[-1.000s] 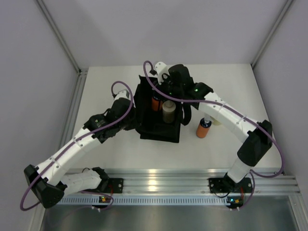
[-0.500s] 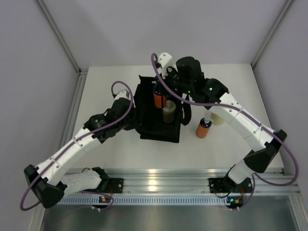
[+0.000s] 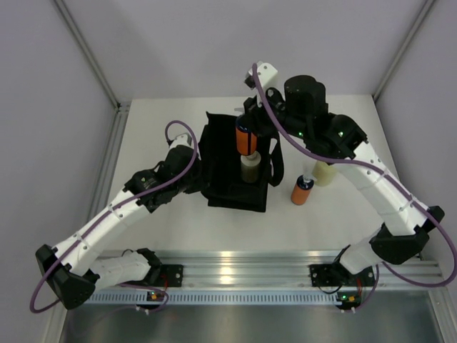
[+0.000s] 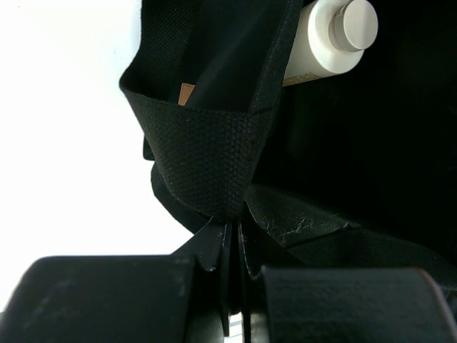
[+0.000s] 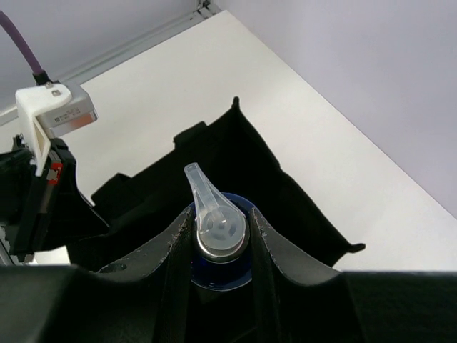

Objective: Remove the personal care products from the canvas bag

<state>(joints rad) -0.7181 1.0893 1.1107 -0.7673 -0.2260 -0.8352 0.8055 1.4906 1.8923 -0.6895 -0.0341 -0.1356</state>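
Note:
The black canvas bag (image 3: 221, 179) stands mid-table with its mouth open. My right gripper (image 3: 246, 127) is shut on an orange bottle (image 3: 246, 143) with a dark cap and holds it above the bag; the right wrist view shows its clear pump top (image 5: 220, 227) between my fingers. The beige cylinder bottle (image 3: 250, 170) is still inside the bag and also shows in the left wrist view (image 4: 321, 39). My left gripper (image 3: 194, 177) is shut on the bag's left wall (image 4: 214, 161). A second orange bottle (image 3: 301, 191) and the yellow-green bottle (image 3: 325, 174) stand on the table right of the bag.
The white table (image 3: 157, 128) lies between grey walls. An aluminium rail (image 3: 235, 275) runs along the near edge by the arm bases. The bag's strap handle (image 3: 277, 168) hangs on its right side.
My right gripper has risen and moved right, lifting the orange bottle out of the bag. The left arm and the bag have stayed put.

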